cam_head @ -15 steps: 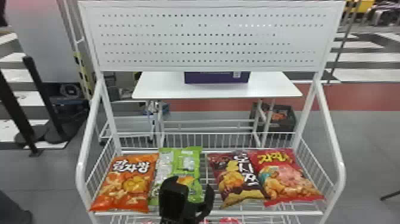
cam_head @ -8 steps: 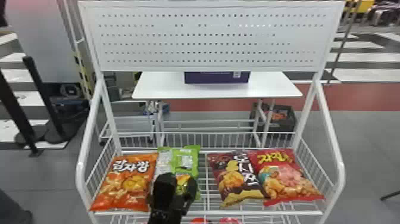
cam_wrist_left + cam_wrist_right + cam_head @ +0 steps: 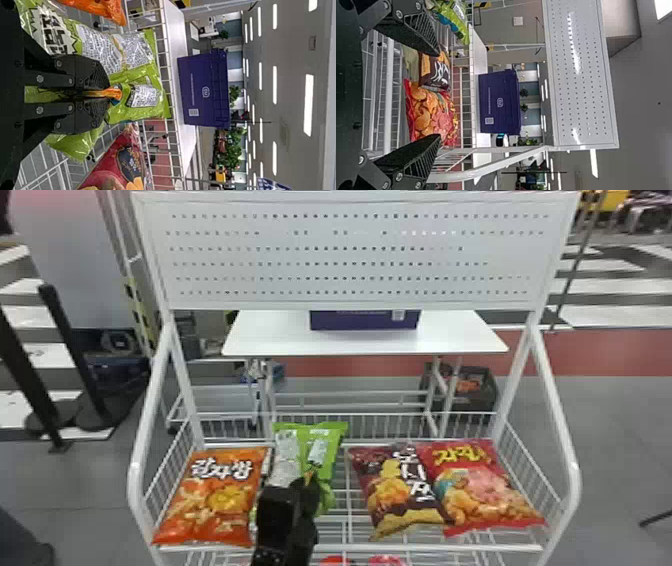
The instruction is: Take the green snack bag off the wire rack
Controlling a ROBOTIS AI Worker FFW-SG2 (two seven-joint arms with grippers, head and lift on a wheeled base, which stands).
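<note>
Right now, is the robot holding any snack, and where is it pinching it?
Yes: the left gripper pinches the green snack bag by a fold with orange print. The right gripper holds nothing.

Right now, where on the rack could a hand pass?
Bare wires show between the green snack bag and the brown bag, widening toward the front rail. It is crowded where the brown bag meets the red bag, and where the orange bag sits close to the green one and the left gripper.

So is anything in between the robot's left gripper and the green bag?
Nothing I can see. The left gripper is pinching the green snack bag, and the orange bag is off to one side.
</note>
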